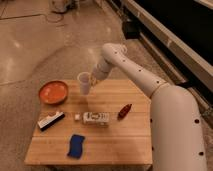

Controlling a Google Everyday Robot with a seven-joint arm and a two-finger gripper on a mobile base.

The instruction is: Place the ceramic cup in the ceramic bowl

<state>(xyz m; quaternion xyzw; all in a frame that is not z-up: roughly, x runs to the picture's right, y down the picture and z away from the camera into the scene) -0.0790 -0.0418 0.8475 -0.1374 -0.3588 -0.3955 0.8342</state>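
The smooth white ceramic cup (83, 84) is clasped by the gripper (93, 80) at eleven o'clock on the matt wooden table (131, 137).

Count on 1 wooden table (135, 145): 1 gripper (92, 79) over the far cam-left part, clamped on 1 ceramic cup (83, 84) that sits just cam-left of the claw; 1 ceramic bowl (53, 92) further cam-left of the claw, a bit nearer cam. Nearer cam than the claw, all on the top: 1 white bottle (96, 118) lying flat approx. below the claw, its white cap at the cam-left end, 1 red item (124, 111) cam-right of the claw, 1 black-and-white bar (51, 120) cam-left, 1 blue sponge (76, 145) furthest from the claw. Total 6 loose items, 1 of each kind, plus 1 arm (135, 75).
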